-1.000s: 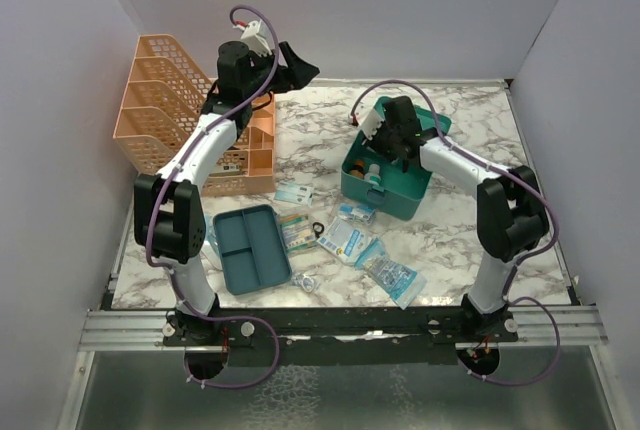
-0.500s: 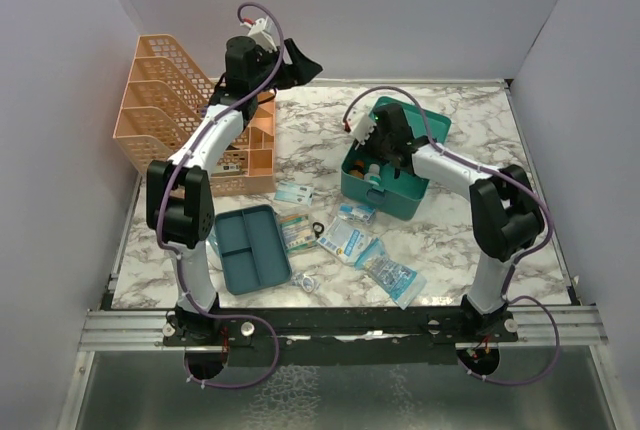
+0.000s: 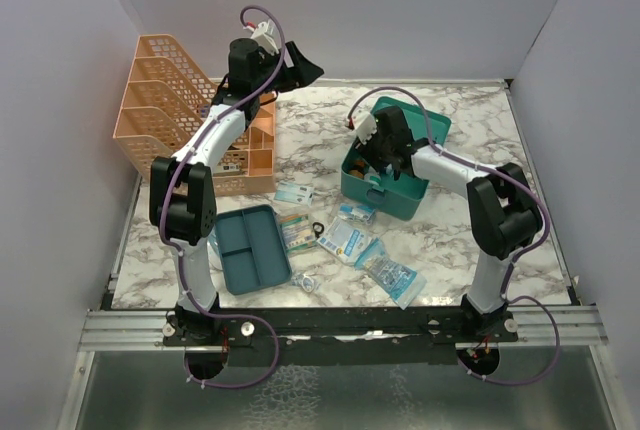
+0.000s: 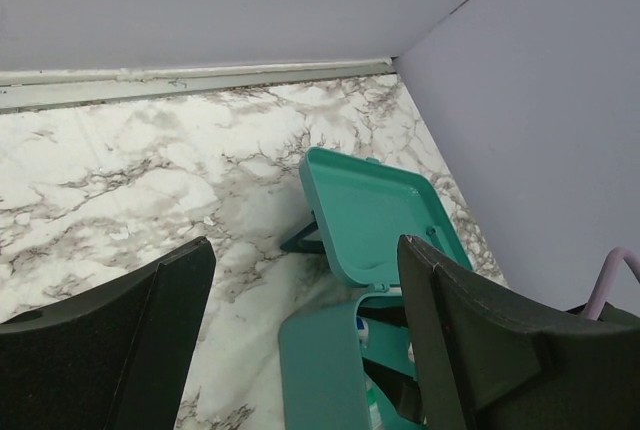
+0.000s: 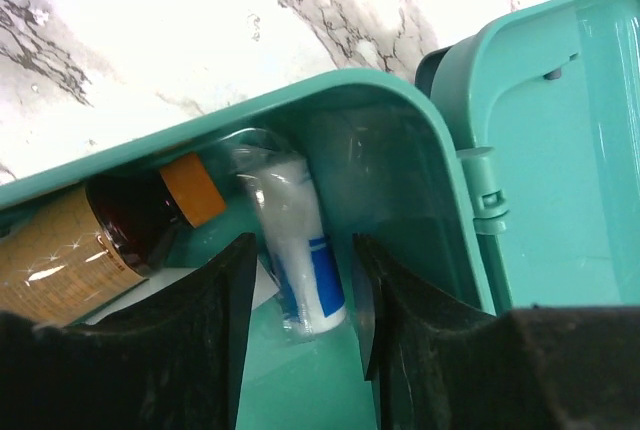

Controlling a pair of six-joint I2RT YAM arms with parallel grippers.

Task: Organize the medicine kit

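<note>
The teal medicine kit (image 3: 398, 190) stands open at the right middle of the table, its lid (image 3: 425, 122) tipped back. My right gripper (image 3: 385, 153) is open and reaches down into the kit. In the right wrist view, the right gripper (image 5: 302, 242) straddles a white wrapped roll with a blue label (image 5: 300, 250) without clamping it. A brown bottle with an orange cap (image 5: 120, 235) lies beside the roll. My left gripper (image 3: 300, 68) is open and empty, raised high by the orange rack. The left wrist view shows the left gripper (image 4: 305, 250) off to the side of the kit.
An orange mesh file rack (image 3: 170, 115) stands at the back left. A flat teal divided tray (image 3: 250, 248) lies at the front left. Loose packets (image 3: 350, 240) (image 3: 390, 272), a small box (image 3: 293, 193), a blister strip (image 3: 296, 232) and a black ring (image 3: 317, 228) lie between the tray and the kit.
My right gripper has shifted left and lower into the kit, over the roll. My left gripper has lowered slightly and moved a little to the right.
</note>
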